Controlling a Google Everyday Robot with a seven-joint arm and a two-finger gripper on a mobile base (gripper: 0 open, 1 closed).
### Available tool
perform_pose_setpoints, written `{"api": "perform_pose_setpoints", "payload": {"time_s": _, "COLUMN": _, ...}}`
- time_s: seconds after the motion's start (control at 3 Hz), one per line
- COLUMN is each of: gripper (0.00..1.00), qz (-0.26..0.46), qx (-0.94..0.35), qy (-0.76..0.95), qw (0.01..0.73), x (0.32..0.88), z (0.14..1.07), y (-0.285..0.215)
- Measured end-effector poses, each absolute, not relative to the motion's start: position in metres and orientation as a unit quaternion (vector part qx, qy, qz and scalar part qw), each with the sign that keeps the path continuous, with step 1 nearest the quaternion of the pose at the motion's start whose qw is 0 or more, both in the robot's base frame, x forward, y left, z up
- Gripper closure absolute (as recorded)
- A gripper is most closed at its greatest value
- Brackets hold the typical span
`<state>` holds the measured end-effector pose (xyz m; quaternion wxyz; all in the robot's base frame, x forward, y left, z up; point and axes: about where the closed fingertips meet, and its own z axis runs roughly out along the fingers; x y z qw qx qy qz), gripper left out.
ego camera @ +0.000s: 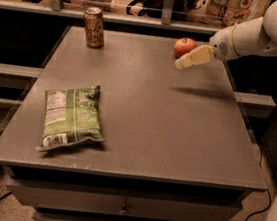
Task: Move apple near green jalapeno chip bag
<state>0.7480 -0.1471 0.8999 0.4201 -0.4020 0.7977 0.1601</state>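
Red apple [185,46], end effector [181,64] just beside — far-right tabletop [176,132]

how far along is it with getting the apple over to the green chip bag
Early stage. Done: nothing yet; the apple sits at the far right of the table, well away from the green jalapeno chip bag near the front left. In hand: the gripper hovers right beside the apple, with no grasp visible. Left: grasp the apple, carry it across and set it down by the bag.
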Motion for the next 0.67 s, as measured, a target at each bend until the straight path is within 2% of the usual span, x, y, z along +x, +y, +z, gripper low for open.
{"api": "perform_pose_setpoints", "payload": {"time_s": 0.67, "gripper": 0.00, "qz": 0.171, "qx": -0.349, "qy": 0.798, "qw": 0.461, "x": 0.782, "z": 0.880, "y": -0.134}}
